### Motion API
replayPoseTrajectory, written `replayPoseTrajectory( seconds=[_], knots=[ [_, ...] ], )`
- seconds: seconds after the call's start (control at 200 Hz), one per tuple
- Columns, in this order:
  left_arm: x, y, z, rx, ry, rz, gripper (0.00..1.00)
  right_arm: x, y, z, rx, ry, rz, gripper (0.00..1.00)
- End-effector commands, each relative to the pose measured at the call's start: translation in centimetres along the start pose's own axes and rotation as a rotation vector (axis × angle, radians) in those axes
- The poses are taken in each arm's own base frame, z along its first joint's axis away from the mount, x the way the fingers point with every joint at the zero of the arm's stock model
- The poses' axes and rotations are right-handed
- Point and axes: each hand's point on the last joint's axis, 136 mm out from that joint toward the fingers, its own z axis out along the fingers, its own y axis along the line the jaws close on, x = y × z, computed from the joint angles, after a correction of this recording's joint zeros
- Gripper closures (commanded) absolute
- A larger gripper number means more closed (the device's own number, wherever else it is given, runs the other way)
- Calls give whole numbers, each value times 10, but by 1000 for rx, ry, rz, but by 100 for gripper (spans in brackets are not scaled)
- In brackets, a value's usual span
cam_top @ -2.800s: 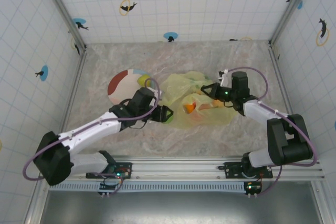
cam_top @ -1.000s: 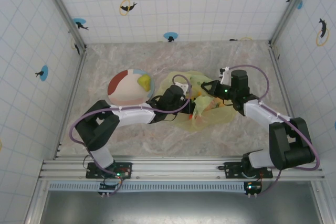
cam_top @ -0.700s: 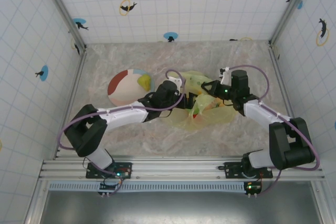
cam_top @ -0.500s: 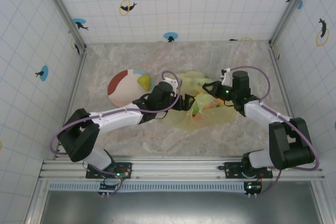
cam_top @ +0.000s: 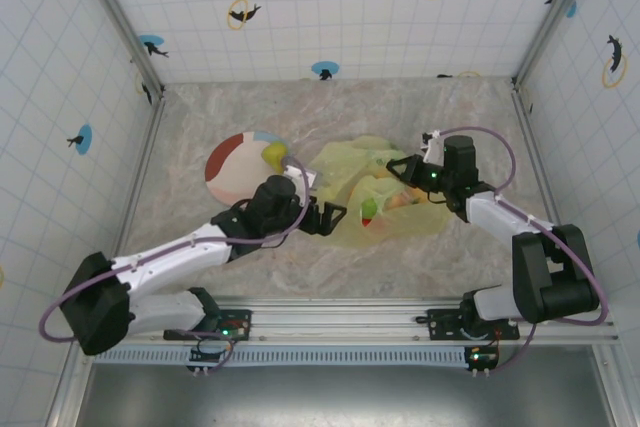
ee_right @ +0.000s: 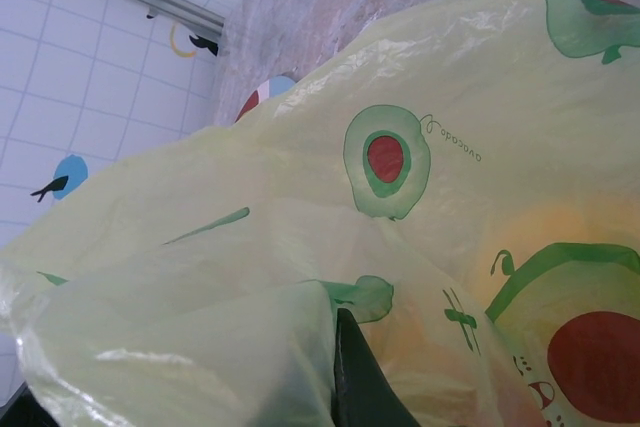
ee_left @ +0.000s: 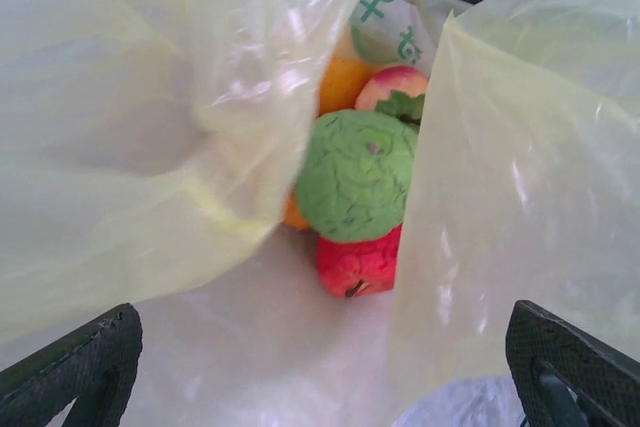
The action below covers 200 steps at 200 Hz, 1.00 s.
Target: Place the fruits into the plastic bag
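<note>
The plastic bag point(cam_top: 385, 197) lies crumpled mid-table, yellow-green with avocado prints point(ee_right: 388, 159). In the left wrist view its mouth gapes, and inside lie a green fruit point(ee_left: 357, 175), a red one point(ee_left: 358, 262), an orange one point(ee_left: 342, 82) and a red-yellow one point(ee_left: 392, 92). My left gripper point(cam_top: 335, 217) stands open just left of the bag mouth, nothing between its fingertips point(ee_left: 75, 362). The right gripper point(cam_top: 402, 169) is shut on the bag's upper edge, plastic draped over its dark finger point(ee_right: 362, 377). One yellow fruit point(cam_top: 272, 155) rests on the plate.
The round pink-white plate point(cam_top: 232, 172) sits left of the bag, behind my left arm; its rim point(ee_right: 262, 97) peeks over the bag in the right wrist view. Tiled walls and metal posts close in the marbled table.
The left gripper carried a green fruit into the bag mouth, let it go, then drew back left and nearer, open. The right gripper kept its hold on the bag.
</note>
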Motion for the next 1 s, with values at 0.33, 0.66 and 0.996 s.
replayPoseTrajectory(
  seconds=[0.33,0.66,0.996],
  knots=[
    [-65,104,-77,-366,-288,-165,6,-1,2,-3,-19,-21,-19,100],
    [-82,202,-67,-584,-306,-379,2,-2,3,-3,-27,-25,-21,100],
    [-88,248,2,-584,-170,-439,2,-4,3,-4,-36,-27,-20,100]
  ],
)
